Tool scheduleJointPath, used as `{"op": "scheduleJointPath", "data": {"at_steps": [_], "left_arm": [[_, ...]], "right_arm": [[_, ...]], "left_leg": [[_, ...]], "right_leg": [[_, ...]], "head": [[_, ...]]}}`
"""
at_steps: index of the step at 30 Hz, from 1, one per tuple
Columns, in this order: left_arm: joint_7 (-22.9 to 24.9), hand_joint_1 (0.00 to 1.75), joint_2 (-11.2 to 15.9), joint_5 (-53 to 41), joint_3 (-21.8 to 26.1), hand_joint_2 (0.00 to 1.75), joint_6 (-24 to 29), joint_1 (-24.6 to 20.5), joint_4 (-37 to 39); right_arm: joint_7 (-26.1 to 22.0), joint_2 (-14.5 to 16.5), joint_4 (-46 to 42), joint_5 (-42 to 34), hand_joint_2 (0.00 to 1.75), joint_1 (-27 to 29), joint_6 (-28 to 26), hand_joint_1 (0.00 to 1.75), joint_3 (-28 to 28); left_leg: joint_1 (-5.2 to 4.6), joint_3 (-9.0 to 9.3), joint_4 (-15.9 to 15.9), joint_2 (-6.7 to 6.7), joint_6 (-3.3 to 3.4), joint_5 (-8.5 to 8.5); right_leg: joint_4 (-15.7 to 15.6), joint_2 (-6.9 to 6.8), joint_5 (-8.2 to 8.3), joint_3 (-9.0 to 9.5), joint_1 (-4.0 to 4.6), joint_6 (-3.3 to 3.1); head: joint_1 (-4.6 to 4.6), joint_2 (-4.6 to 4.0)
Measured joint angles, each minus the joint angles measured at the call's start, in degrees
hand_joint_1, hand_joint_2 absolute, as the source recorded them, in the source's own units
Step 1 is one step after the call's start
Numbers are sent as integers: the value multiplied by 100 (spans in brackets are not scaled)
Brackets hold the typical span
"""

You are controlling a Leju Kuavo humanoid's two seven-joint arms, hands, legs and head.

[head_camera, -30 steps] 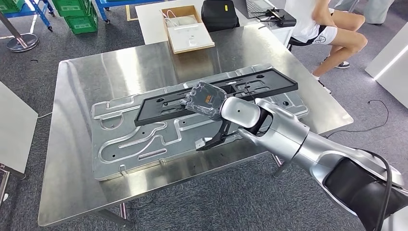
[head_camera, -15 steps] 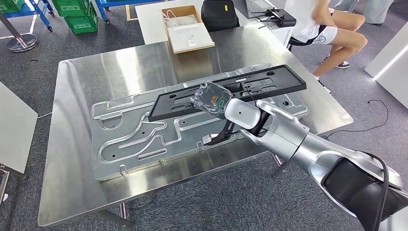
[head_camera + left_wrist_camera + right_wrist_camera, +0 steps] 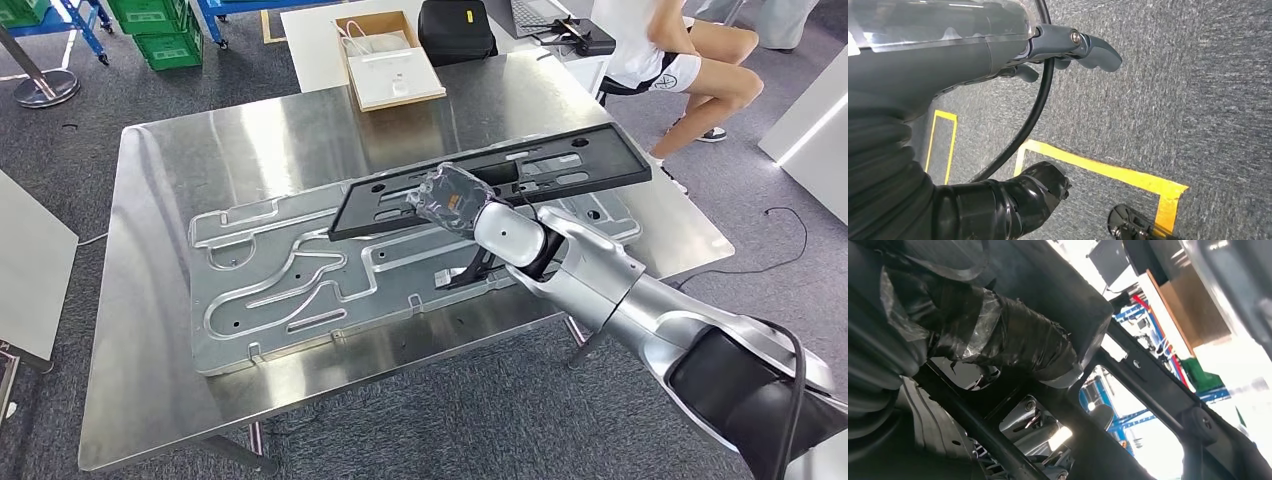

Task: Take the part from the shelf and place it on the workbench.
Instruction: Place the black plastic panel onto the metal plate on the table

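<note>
A long black plastic part (image 3: 570,165) hangs slantwise just above the steel workbench (image 3: 150,340), over a silver stamped metal panel (image 3: 280,290) that lies flat on it. My right hand (image 3: 450,200) grips the part near its middle, and a black bracket of my wrist camera hangs down below the wrist. In the right wrist view the taped thumb (image 3: 1023,347) presses against the black part (image 3: 1158,390) from underneath. My left hand (image 3: 1068,50) hangs over grey carpet, fingers apart and holding nothing.
A cardboard box (image 3: 390,60) with a white sheet and a black bag (image 3: 455,30) sit at the bench's far edge. A person (image 3: 690,50) sits at the far right. Green crates (image 3: 155,30) stand at the far left, and a white panel (image 3: 30,260) stands beside the bench.
My right hand has carried the black part to the right and toward the far side of the bench. The silver panel has stayed in place.
</note>
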Motion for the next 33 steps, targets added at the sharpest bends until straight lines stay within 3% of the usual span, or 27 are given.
{"op": "scheduleJointPath", "data": {"at_steps": [9,13,17,21,33], "left_arm": [[-72,0,0,1,38,175,47,-3,0],[-87,0,0,-33,39,175,90,-3,0],[-104,0,0,-99,39,175,125,-4,0],[-109,0,0,-67,40,0,77,-5,0],[-63,0,-15,9,138,0,156,-12,0]], "right_arm": [[-94,-64,-126,-83,175,81,65,175,-78],[-95,-66,-206,-119,0,119,65,0,-83],[-96,-65,-283,-149,0,132,65,0,-87],[-102,-65,-317,-159,0,148,65,0,-89],[-165,55,-364,-226,0,175,52,0,-90]], "left_leg": [[0,0,0,0,-1,-1],[0,0,0,1,-1,-1],[0,0,0,1,-2,-2],[0,0,0,0,-2,-1],[0,0,0,0,-2,-2]], "right_leg": [[0,0,0,0,-1,0],[0,0,0,0,-1,0],[0,0,0,0,-1,0],[0,0,0,1,-1,0],[0,0,0,2,-3,0]], "head": [[0,0],[0,0],[0,0],[1,0],[0,0]]}}
